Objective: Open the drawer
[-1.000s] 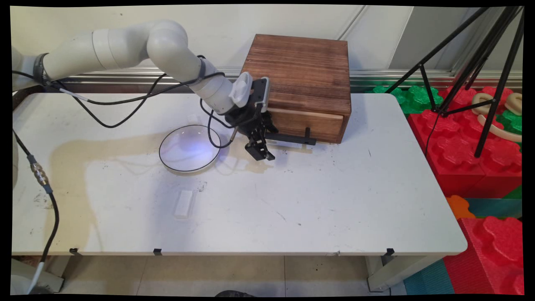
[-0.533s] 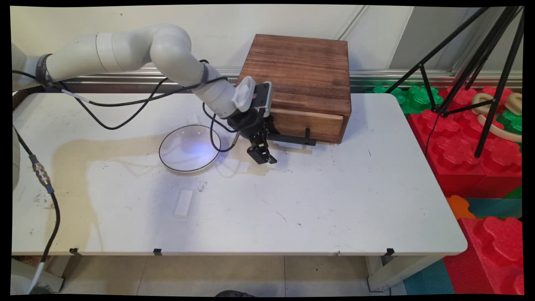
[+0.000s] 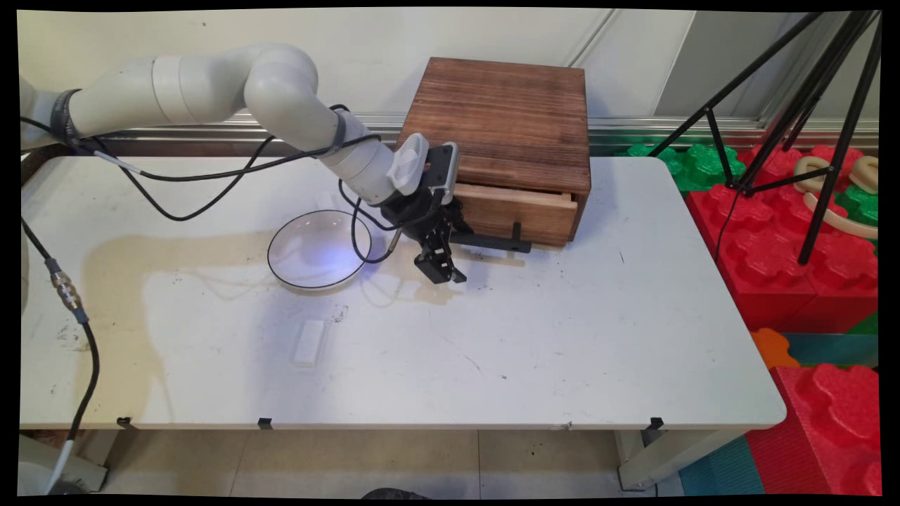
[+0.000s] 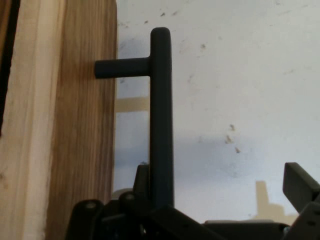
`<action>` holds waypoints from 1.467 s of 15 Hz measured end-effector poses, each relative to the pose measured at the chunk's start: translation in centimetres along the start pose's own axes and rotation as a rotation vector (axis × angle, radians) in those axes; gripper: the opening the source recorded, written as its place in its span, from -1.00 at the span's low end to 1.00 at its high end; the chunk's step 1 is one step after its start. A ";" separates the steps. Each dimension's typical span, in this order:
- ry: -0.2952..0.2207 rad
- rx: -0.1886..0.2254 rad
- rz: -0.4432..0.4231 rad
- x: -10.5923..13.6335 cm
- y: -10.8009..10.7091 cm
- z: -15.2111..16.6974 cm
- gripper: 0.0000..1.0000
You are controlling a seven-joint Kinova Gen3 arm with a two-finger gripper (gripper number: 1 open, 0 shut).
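A brown wooden box [image 3: 506,119] stands at the back of the white table [image 3: 562,351]. Its single drawer [image 3: 520,214] is pulled out a little, with a dark gap along its top edge. A black bar handle [image 3: 492,242] sticks out from the drawer front. My gripper [image 3: 439,266] is at the handle's left end. In the hand view the handle [image 4: 161,115] runs up from between the fingers, close beside the drawer front [image 4: 75,125]. My gripper [image 4: 220,192] is open: one finger [image 4: 142,181] sits between the bar and the wood, and the other finger [image 4: 300,185] stands far off to the right.
A round white plate [image 3: 318,248] with a dark rim lies just left of the gripper. A small white block [image 3: 309,342] lies nearer the front edge. Black cables [image 3: 211,169] hang from the arm. A black tripod [image 3: 794,126] and red foam blocks [image 3: 773,253] stand right of the table.
The gripper has moved slightly toward the table's near side. The handle and drawer front have come with it, so the drawer now stands a little out of the box.
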 end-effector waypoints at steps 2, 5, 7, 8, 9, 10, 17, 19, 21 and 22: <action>0.002 -0.008 0.004 0.0 0.8 -0.2 1.00; 0.004 -0.022 0.009 0.1 2.0 -0.5 1.00; 0.005 -0.029 0.011 0.1 2.7 -0.6 1.00; 0.006 -0.034 0.013 0.1 3.0 -0.7 1.00; 0.007 -0.037 0.013 0.1 3.3 -0.7 1.00; 0.007 -0.042 0.014 0.2 3.7 -0.8 1.00; 0.012 -0.071 0.015 0.3 6.5 -1.4 1.00; 0.014 -0.082 0.014 0.4 7.5 -1.7 1.00; 0.016 -0.094 0.013 0.5 8.5 -1.9 1.00; 0.017 -0.101 0.013 0.6 9.1 -2.0 1.00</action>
